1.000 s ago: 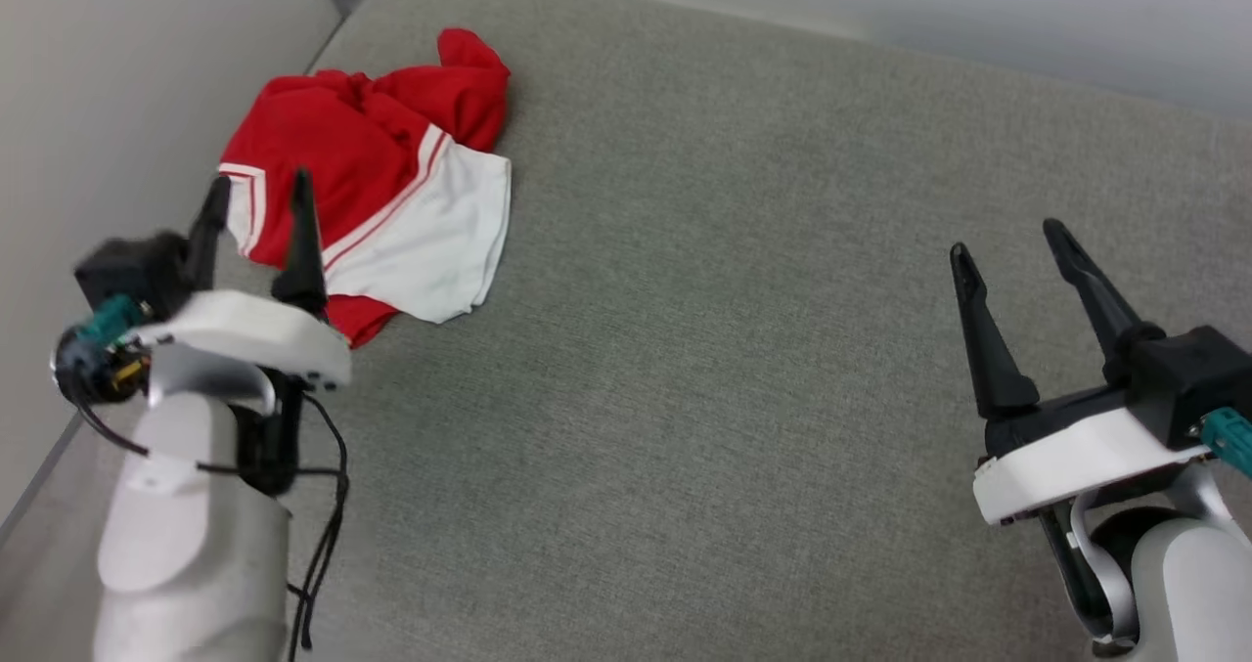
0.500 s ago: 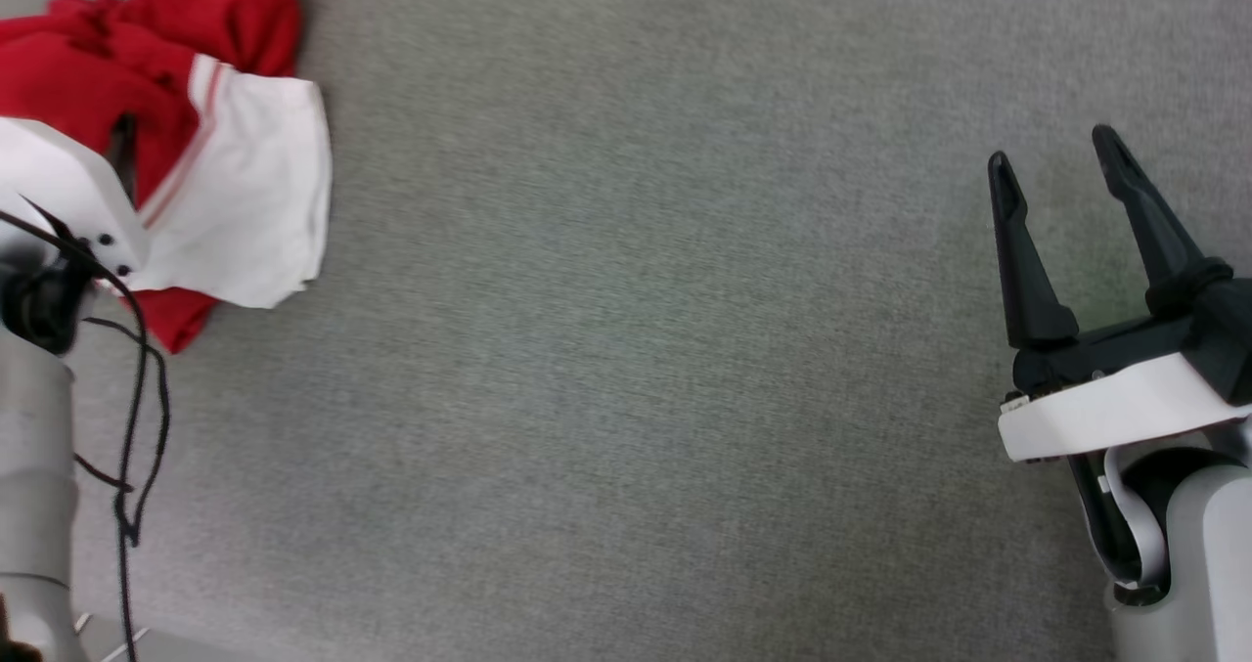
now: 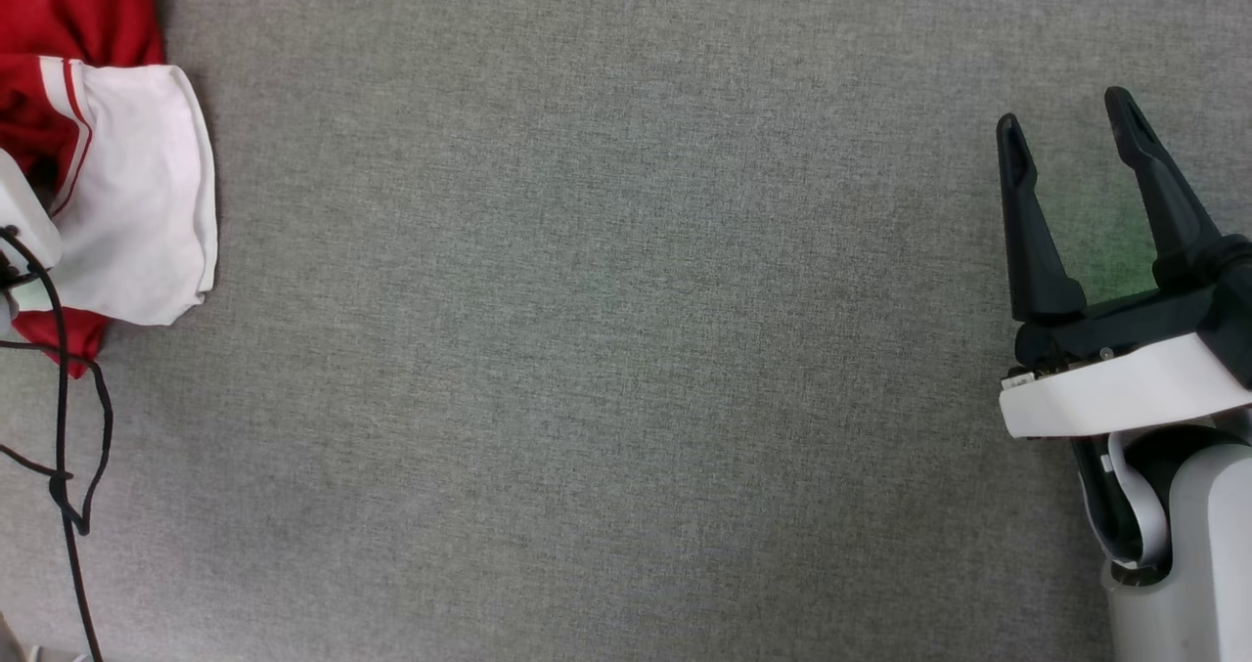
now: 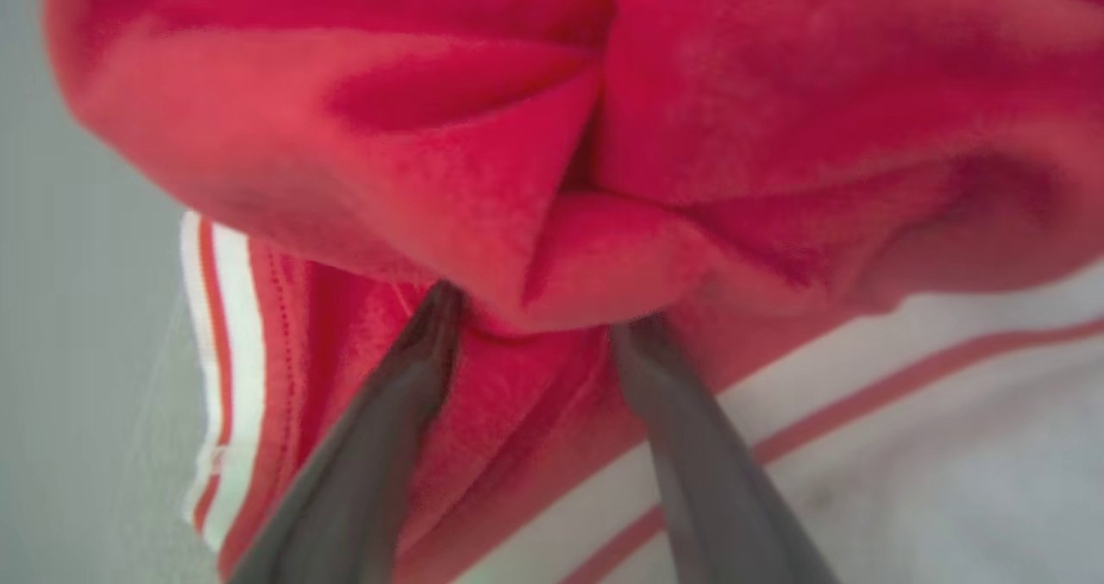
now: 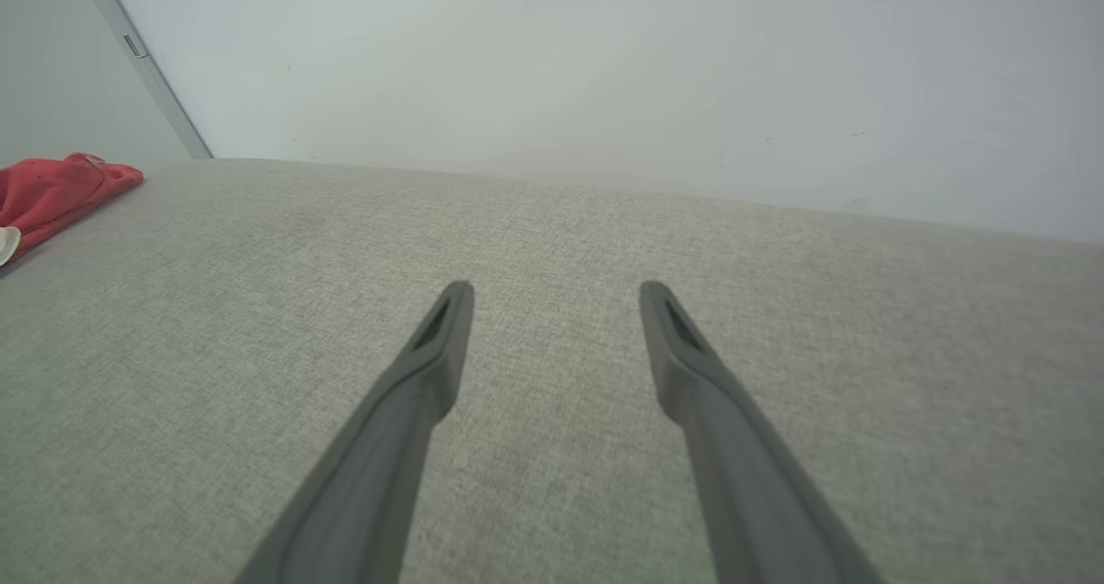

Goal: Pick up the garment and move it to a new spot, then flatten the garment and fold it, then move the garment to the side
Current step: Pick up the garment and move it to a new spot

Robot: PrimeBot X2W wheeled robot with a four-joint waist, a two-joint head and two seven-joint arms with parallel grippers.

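Fingers (image 3: 1032, 242) of the R gripper (image 3: 1066, 112) stand wide apart in the head view, at the right edge, pointing up the frame w/ nothing btwn them, over a grey-green woven surface (image 3: 587, 369). At the far left edge the garment (image 3: 127, 202) lies crumpled on that surface: red cloth in the top corner, a white sleeve w/ red stripes below it, and a red scrap poking out underneath. A white wrist housing (image 3: 22, 237) of the L arm overlaps the garment's left part, and a thin black cable (image 3: 61, 388) runs down from it in loops. Garment and R gripper are well apart, w/ bare surface btwn. Left wrist view, close-up & soft-focused: the L gripper (image 4: 543, 312) has its two dark fingers (image 4: 379, 446) spread, tips pushed against the underside of a bulging red fold of the garment (image 4: 431, 135). A lump of red cloth sits btwn the tips, but they aren't pinched together on it. Red-and-white striped trim (image 4: 216, 351) runs down the left, and the white sleeve (image 4: 906, 446) lies at lower right. Right wrist view: R gripper (image 5: 556, 291) fingers are wide & empty, low over the surface (image 5: 216, 325). The garment (image 5: 52, 191) shows as a small red heap at the far left edge, near a pale wall (image 5: 604, 66).
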